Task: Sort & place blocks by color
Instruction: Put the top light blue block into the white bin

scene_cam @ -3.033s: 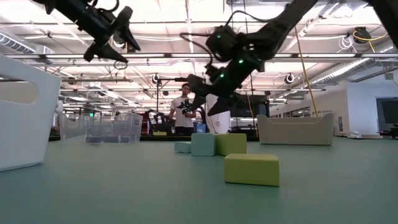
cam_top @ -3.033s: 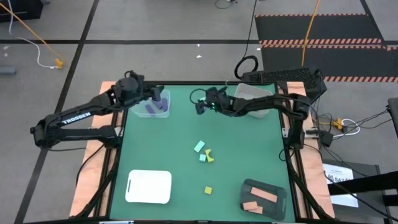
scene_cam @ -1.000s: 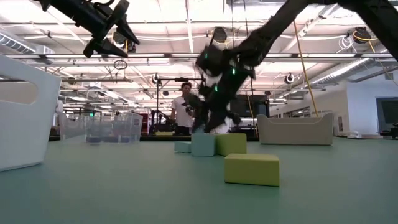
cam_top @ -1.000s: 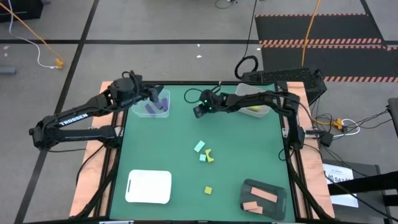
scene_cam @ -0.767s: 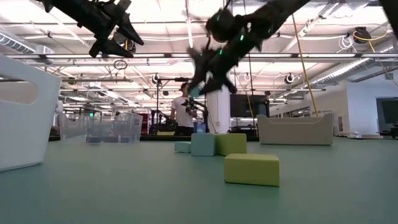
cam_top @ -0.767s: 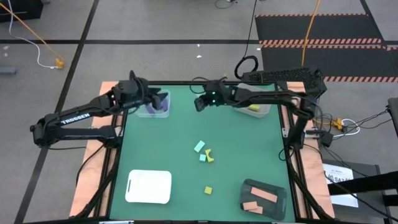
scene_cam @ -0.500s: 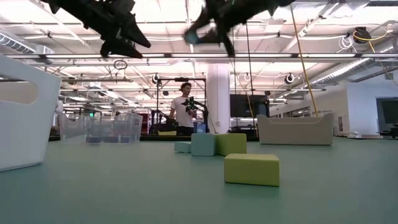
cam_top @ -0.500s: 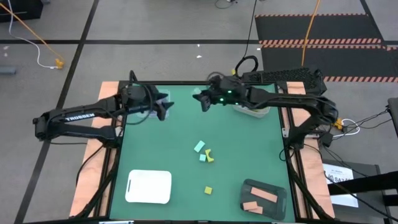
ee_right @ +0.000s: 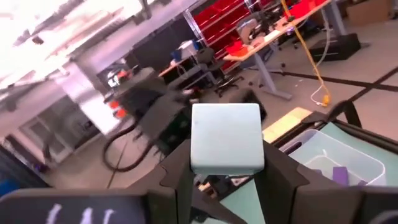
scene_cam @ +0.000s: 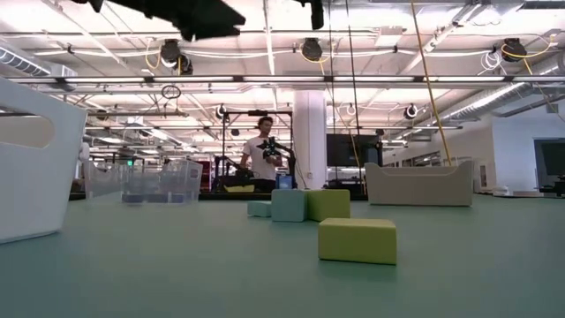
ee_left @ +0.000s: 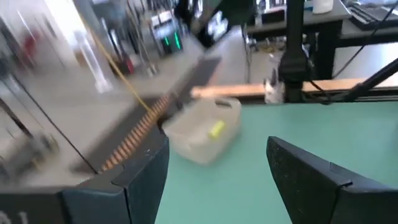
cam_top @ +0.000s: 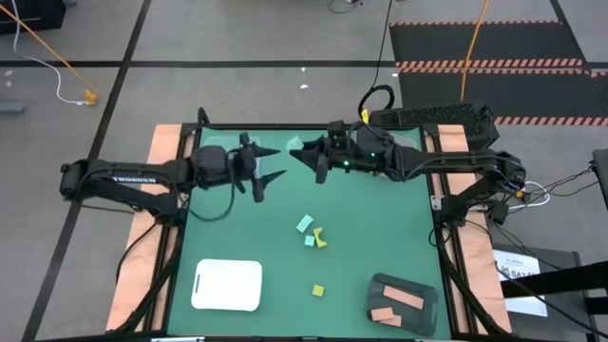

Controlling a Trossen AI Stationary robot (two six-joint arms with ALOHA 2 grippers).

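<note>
Right wrist view: the right gripper (ee_right: 225,163) clamps a pale mint block (ee_right: 226,139) between its fingers, raised above the table's far edge.
The left gripper (cam_top: 263,178) hangs spread open and empty over the table's far left. Near the middle of the green table (cam_top: 380,237) lie loose blocks (cam_top: 312,234), with a yellow cube (cam_top: 318,290) nearer the front edge.

A green desk (cam_top: 380,228) is seen from above. Near its middle, a mint block (cam_top: 304,224), a smaller mint block (cam_top: 310,241) and a yellow arch (cam_top: 321,238) are clustered together. A yellow cube (cam_top: 318,290) is set apart nearer the front. A white tray (cam_top: 227,285) and a dark tray (cam_top: 404,301) are placed at the front corners.
</note>
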